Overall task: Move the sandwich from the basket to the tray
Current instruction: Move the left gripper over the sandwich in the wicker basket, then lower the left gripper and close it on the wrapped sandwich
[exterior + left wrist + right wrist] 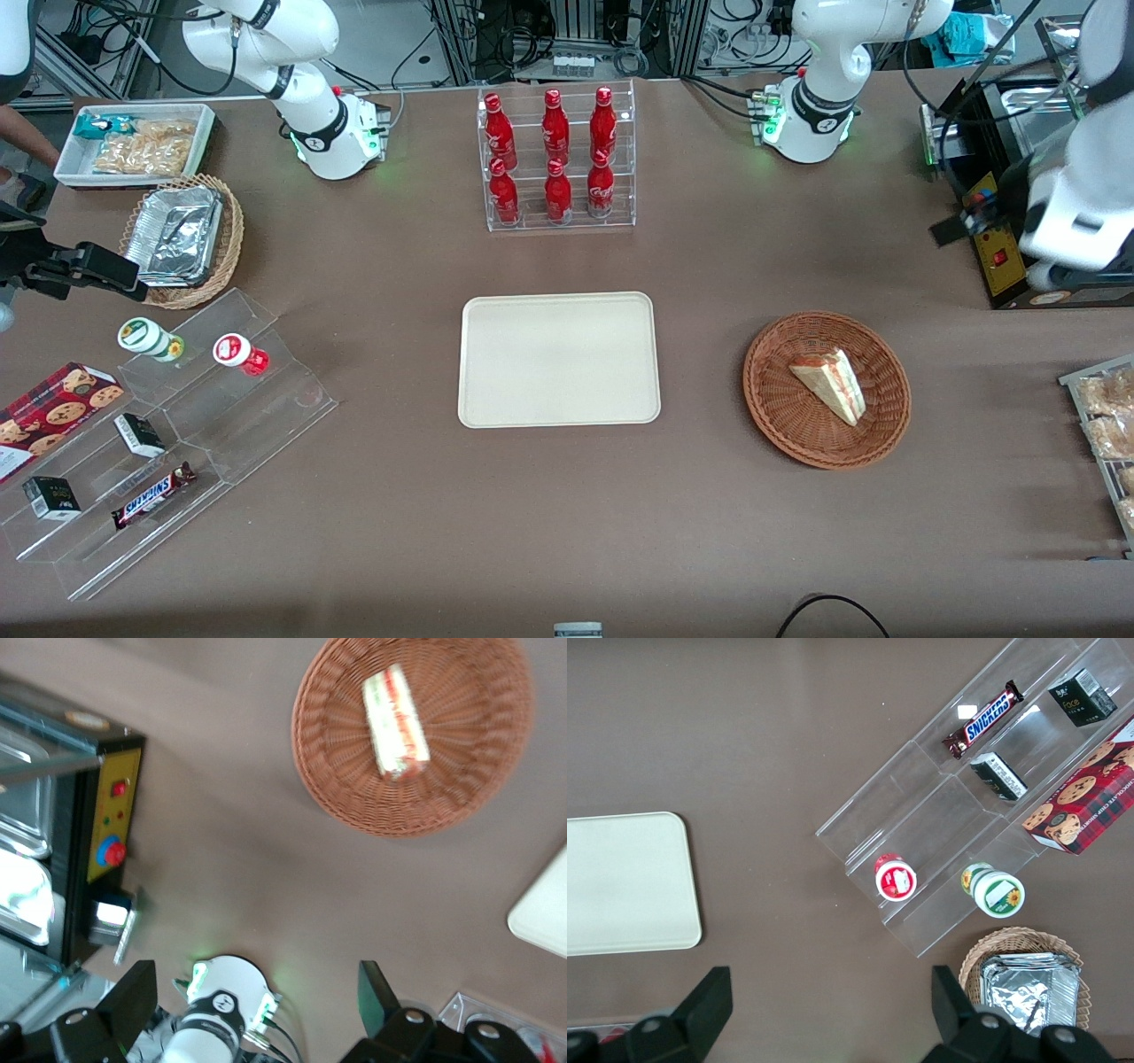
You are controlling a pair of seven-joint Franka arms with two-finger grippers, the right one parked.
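Observation:
The sandwich [831, 383] [397, 722], a pale wedge with red and green filling along its edge, lies in the round reddish-brown basket [771, 399] [328, 753] toward the working arm's end of the table. The cream tray [558, 359] [545, 917] [620, 881] lies bare at the table's middle, beside the basket. My left gripper [257, 988] hangs high above the table, farther from the front camera than the basket and well apart from it. It is open, its dark fingers [133, 992] wide apart with nothing between them.
A black machine with a yellow panel [1001, 252] [106, 815] stands close under the working arm. A rack of red bottles [558, 159] stands farther back than the tray. A clear stepped stand with snacks [177, 425], a tan basket of foil containers [182, 239] and a white bin [133, 142] lie toward the parked arm's end.

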